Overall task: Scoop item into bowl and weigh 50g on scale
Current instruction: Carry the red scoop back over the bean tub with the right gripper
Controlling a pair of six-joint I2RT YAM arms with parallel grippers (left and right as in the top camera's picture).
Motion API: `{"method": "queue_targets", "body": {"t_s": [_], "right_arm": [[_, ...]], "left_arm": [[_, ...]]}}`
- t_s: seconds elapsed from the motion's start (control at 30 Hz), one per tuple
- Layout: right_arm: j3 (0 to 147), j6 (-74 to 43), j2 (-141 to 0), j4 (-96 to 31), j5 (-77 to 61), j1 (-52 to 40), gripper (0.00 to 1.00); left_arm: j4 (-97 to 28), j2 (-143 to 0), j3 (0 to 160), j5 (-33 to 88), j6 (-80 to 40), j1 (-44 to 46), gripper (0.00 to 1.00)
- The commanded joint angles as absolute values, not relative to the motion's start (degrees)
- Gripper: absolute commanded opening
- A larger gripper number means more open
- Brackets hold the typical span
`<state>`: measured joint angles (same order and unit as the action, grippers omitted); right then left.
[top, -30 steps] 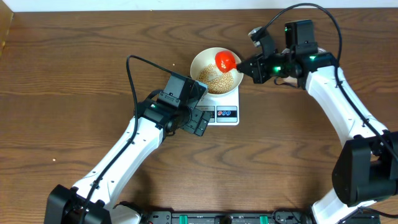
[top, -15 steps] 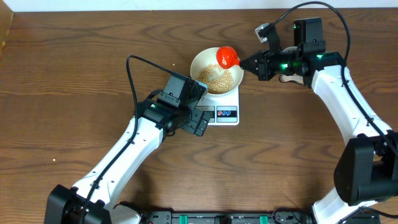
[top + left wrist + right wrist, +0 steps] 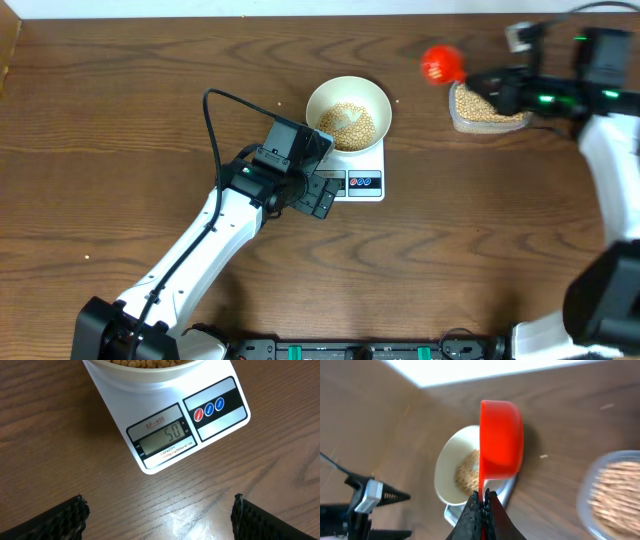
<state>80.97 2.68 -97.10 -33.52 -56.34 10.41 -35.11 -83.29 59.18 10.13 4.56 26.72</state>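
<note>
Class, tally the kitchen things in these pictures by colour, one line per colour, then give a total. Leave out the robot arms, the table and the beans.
White: 2 (bowl, scale)
Red: 1 (scoop)
Clear: 1 (tub)
Total: 4

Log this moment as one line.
left tool: open, by scale | right tool: shut on scoop, near tub | bowl: on scale, with beans | display: 50
</note>
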Motion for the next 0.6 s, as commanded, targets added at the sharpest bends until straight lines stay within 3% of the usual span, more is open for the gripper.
{"method": "queue_targets", "body": {"t_s": [0.0,0.23,0.57], "right_arm": [[82.83,3.49,-92.27,-37.19,-55.44,17.96,0.01],[82.83,3.53,-90.37,-44.05,-38.85,23.11,0.01],[82.72,3.51,-90.48,-43.70,-9.15,13.82,0.01]], "left_arm": [[-35.14,-83.92,59.05,9.58,4.93,26.59,0.93],[-35.14,-83.92,59.05,9.58,4.93,26.59,0.93],[-35.14,-83.92,59.05,9.58,4.93,26.59,0.93]]}}
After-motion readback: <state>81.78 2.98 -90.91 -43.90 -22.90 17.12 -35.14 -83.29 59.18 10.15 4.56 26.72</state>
